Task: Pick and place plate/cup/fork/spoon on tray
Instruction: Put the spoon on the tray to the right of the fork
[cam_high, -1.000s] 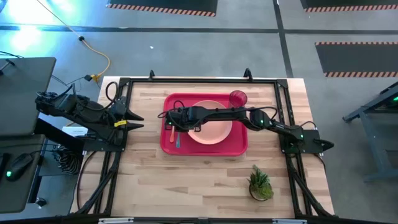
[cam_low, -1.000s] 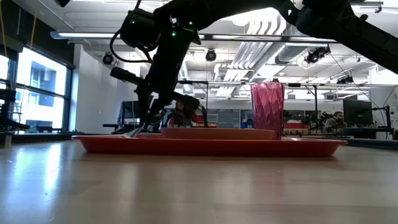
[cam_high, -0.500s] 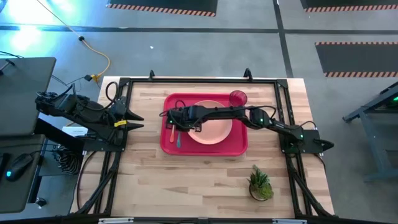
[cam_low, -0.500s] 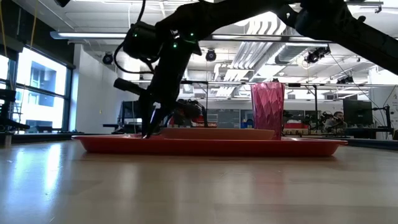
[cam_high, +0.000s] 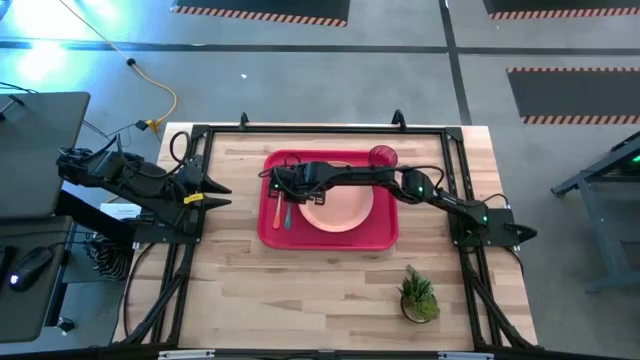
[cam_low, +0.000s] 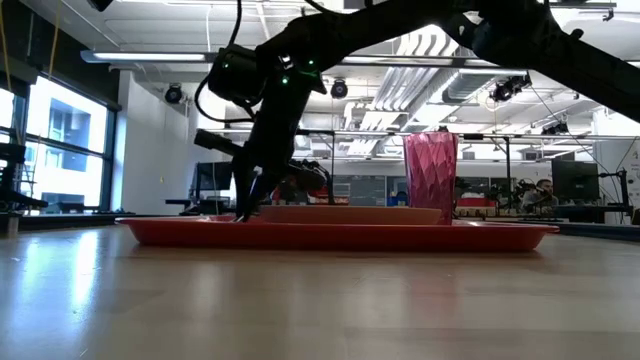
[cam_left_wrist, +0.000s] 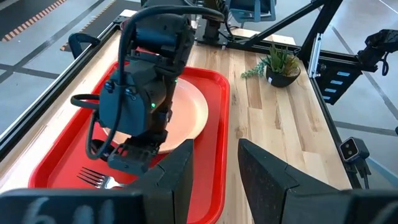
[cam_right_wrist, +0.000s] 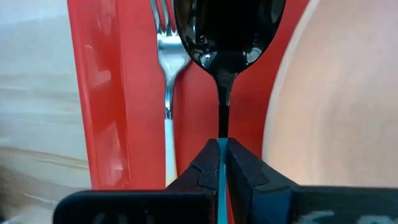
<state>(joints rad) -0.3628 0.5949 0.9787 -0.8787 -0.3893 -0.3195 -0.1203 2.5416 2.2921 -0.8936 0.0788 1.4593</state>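
Observation:
The red tray (cam_high: 330, 243) lies mid-table with the peach plate (cam_high: 338, 205) on it and the pink cup (cam_high: 383, 157) standing in its far right corner. The orange-handled fork (cam_high: 275, 212) lies on the tray's left part, with the blue-handled spoon (cam_high: 287, 215) beside it. My right gripper (cam_high: 283, 188) reaches over the tray's left part and is shut on the spoon. In the right wrist view the spoon's dark bowl (cam_right_wrist: 227, 31) shows ahead of the fingers, with the fork (cam_right_wrist: 166, 74) beside it. My left gripper (cam_high: 215, 195) waits open at the table's left edge. My right gripper pinches the spoon's slim blue handle (cam_right_wrist: 222, 144) between its two fingers, close to where the handle meets the dark neck. The fingers come from above, pointing down at the tray (cam_low: 243, 212). Whether the spoon still rests on the tray I cannot tell.
A small potted green plant (cam_high: 418, 295) stands on the wood near the table's front right. A black frame runs around the table's edges. Bare wood lies in front of the tray.
My right gripper has moved a little toward the table's far edge over the tray's left part, staying shut. The spoon's blue handle has shifted the same way with it. The fork, plate and cup have stayed put.

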